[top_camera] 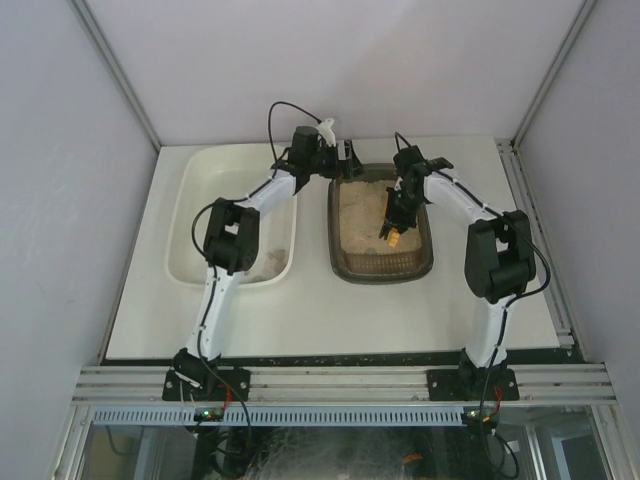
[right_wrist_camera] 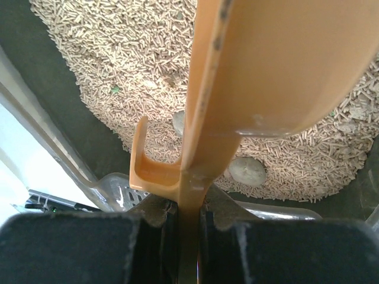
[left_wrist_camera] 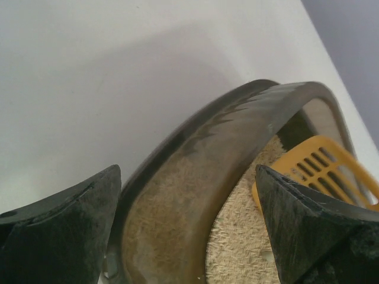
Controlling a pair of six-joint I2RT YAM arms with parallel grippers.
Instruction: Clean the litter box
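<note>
The litter box (top_camera: 341, 262) is a dark tray of beige pellet litter at the table's middle right. My left gripper (top_camera: 338, 160) hangs open at its far left corner. In the left wrist view the thick rim (left_wrist_camera: 195, 171) runs between the spread fingers (left_wrist_camera: 65, 231) of my left gripper (left_wrist_camera: 189, 219), touching neither. My right gripper (top_camera: 392, 222) is over the litter, shut on the handle of an orange slotted scoop (top_camera: 394, 238). The right wrist view shows that scoop (right_wrist_camera: 266, 65) clamped in my right gripper (right_wrist_camera: 189, 219), above pellets (right_wrist_camera: 118, 53) and a grey clump (right_wrist_camera: 247, 170). The scoop's blade (left_wrist_camera: 331, 163) also shows beyond the rim.
A larger white tub (top_camera: 185, 200) stands left of the litter box, with a little litter at its near end (top_camera: 262, 262). The white table top ends at a metal rail (top_camera: 340, 380) in front. Grey walls close in the back and sides.
</note>
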